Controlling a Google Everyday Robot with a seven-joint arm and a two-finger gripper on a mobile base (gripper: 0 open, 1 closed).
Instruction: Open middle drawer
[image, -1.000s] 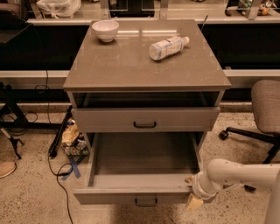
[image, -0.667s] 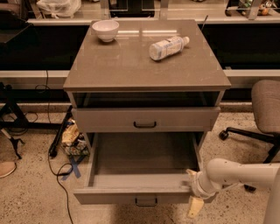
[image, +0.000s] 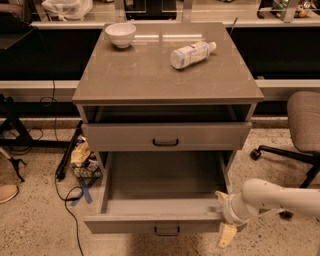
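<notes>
Speckled floor (image: 30, 225); grey office chair (image: 305, 120) right; long counter (image: 60, 24) behind; warm light.

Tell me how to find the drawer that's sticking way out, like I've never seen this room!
Find the grey cabinet with a white bowl and a bottle lying on top. Just below the top drawer, the middle drawer is pulled far out, with the robot's gripper by its front right corner. This drawer lets you look down inside it.

My one camera looks down from high in front onto the cabinet (image: 150, 75), fairly close, with the gripper (image: 223, 216) at lower right.
</notes>
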